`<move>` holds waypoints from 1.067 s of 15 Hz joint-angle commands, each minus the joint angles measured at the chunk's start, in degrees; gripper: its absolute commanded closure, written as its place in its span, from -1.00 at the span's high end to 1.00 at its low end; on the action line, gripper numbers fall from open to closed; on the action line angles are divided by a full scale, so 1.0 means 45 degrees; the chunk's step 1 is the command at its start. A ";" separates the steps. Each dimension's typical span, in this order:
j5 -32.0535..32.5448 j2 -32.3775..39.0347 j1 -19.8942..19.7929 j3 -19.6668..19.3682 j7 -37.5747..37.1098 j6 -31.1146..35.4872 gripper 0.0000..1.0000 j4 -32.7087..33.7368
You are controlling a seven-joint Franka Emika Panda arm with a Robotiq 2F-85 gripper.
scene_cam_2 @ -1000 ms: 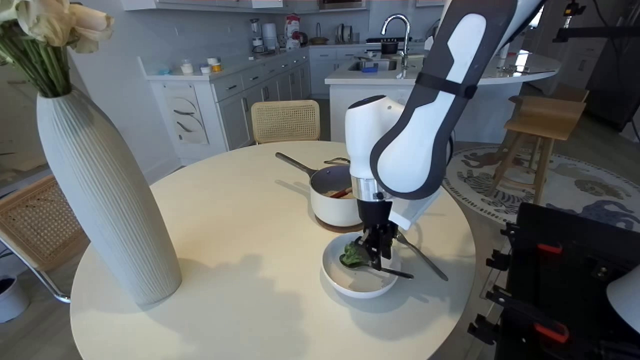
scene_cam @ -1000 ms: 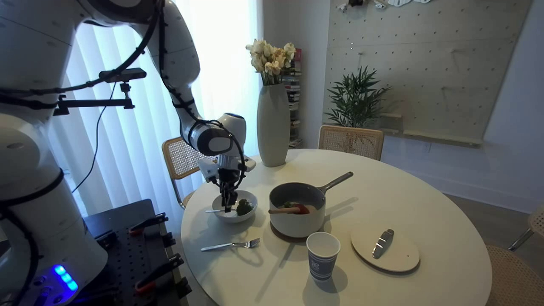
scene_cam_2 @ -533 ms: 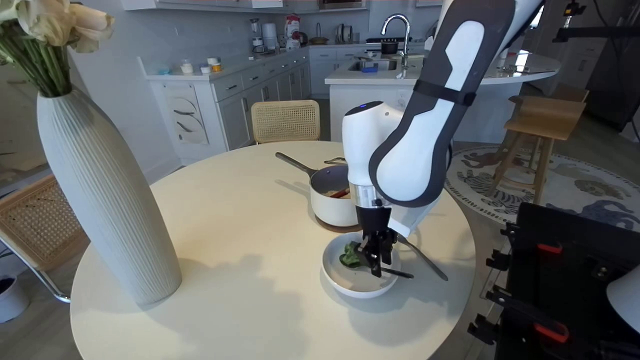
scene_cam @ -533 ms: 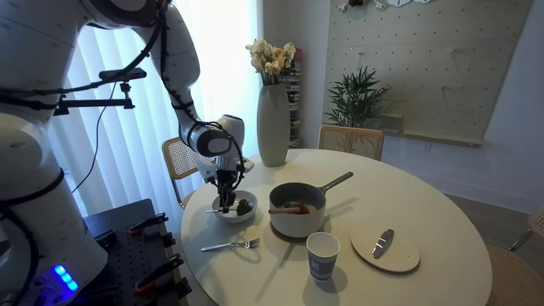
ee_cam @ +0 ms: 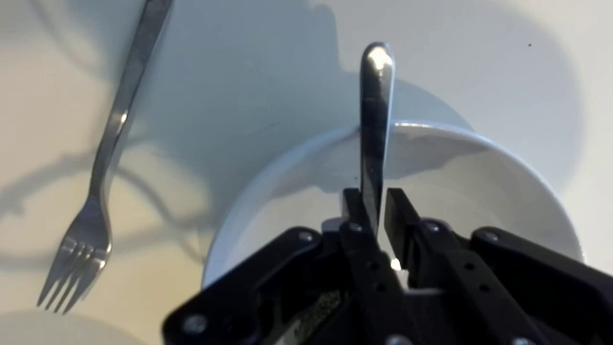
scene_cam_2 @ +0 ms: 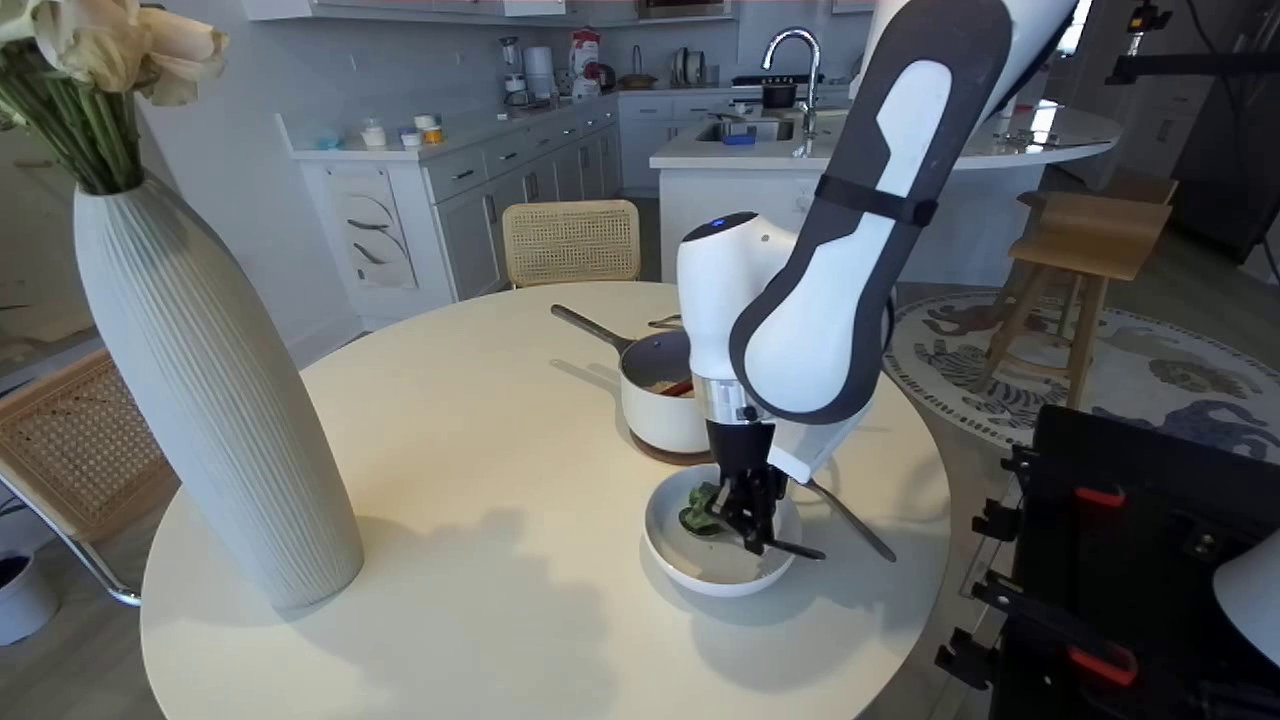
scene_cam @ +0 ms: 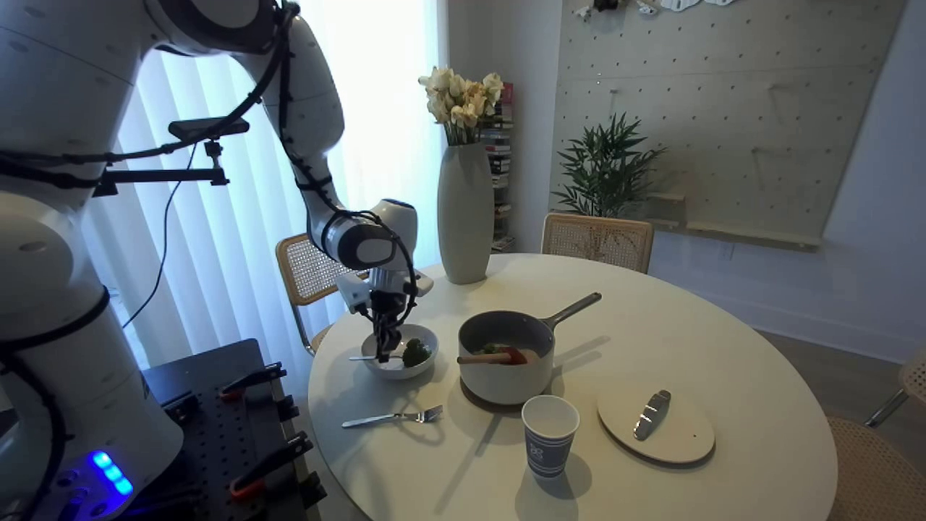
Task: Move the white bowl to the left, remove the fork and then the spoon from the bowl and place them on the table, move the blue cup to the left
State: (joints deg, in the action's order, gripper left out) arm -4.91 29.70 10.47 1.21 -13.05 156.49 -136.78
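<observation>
In an exterior view, the bowl point(scene_cam: 399, 374) stands at the left of the table point(scene_cam: 651, 325), with a green floret point(scene_cam: 415, 353) in it; the spoon point(scene_cam: 364, 359) lies in it too, handle out over the left rim. To the right, the pan point(scene_cam: 506, 382) holds tan and green food point(scene_cam: 534, 357) and a red-headed utensil point(scene_cam: 495, 357). The cup point(scene_cam: 548, 452) stands upright, nearer and to the right of the pan. The fork point(scene_cam: 391, 418) lies on the table, on the bowl's near side. On the far side, a vase point(scene_cam: 465, 217) holds pale flowers point(scene_cam: 463, 98).

In an exterior view, the floret rests on the spoon's round end, inside the bowl.

In the wrist view, the gripper point(ee_cam: 374, 206) is over the bowl, fingertips close on either side of the spoon's handle; whether they pinch it, I cannot tell. The fork lies left of the bowl, outside it.
</observation>
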 commanded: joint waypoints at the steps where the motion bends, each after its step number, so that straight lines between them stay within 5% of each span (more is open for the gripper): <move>1: 0.0208 0.0091 0.0246 -0.0223 -0.0505 -0.0180 -1.00 0.0269; 16: -0.0249 -0.0543 -0.0141 0.0316 -0.0098 -0.1408 -0.94 0.0805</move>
State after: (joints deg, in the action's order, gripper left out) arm -5.17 29.13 10.80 1.34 -13.09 153.91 -134.45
